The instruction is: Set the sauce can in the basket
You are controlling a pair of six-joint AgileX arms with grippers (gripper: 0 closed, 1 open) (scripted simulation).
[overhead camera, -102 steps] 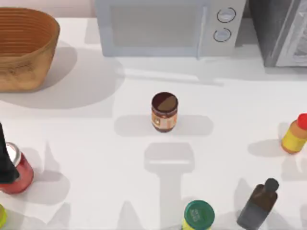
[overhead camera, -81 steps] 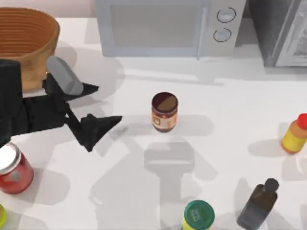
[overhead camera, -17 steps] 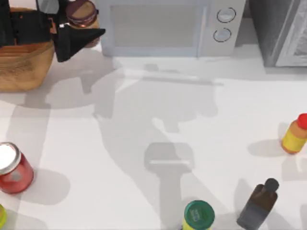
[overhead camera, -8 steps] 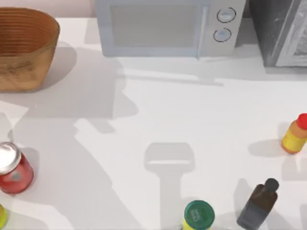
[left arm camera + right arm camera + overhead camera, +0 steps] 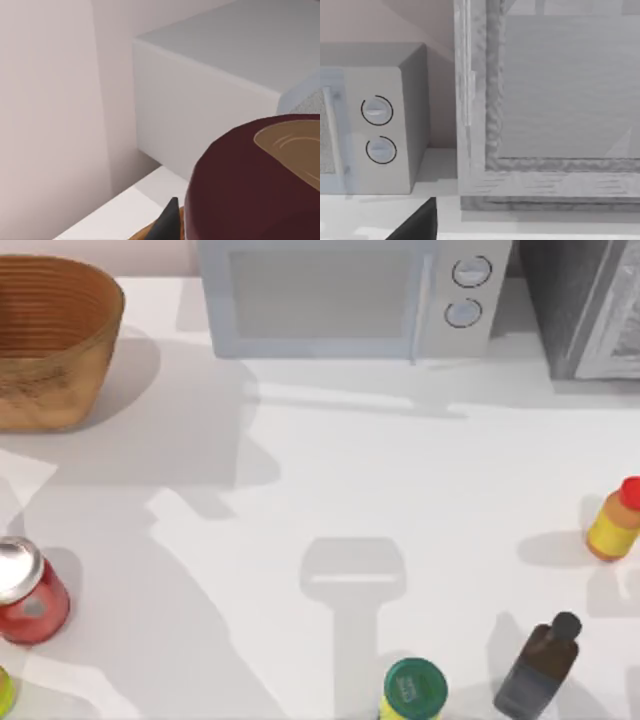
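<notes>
- Filling the left wrist view close up, the sauce can is sitting at the left gripper, one dark fingertip showing beside it; whether that gripper is pinching it, I cannot tell.
- Standing beyond, a grey microwave is facing the table.
- Sitting at the table's far left corner, the basket is resting upright.

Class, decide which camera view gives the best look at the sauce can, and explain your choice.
The left wrist view: the sauce can looms close, its dark brown top facing the camera beside a dark fingertip. The top view offers the basket but no can; the right wrist view faces the microwave.
</notes>
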